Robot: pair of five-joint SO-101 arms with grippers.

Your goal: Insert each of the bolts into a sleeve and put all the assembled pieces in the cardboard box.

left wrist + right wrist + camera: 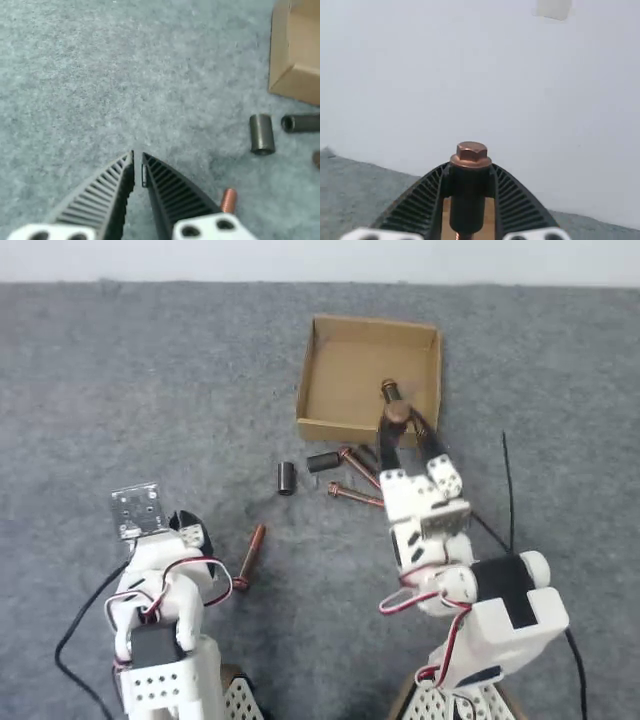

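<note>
My right gripper (400, 427) is shut on a black sleeve with a copper bolt through it (469, 185), bolt head up, held over the near edge of the cardboard box (345, 365). Another copper-headed piece (389, 390) lies inside the box. Three loose black sleeves (287, 478) (323, 461) lie in front of the box, with two bolts (360, 466) (355, 494) beside them. A third bolt (250, 555) lies next to my left gripper (190, 528), which rests shut and holds nothing (137, 159). In the left wrist view two sleeves (262, 134) (301, 123) lie ahead.
Grey carpet (150, 390) covers the table up to a white wall at the back. A black cable (508, 490) runs along the right arm's side. The box corner (292, 50) stands beyond the sleeves.
</note>
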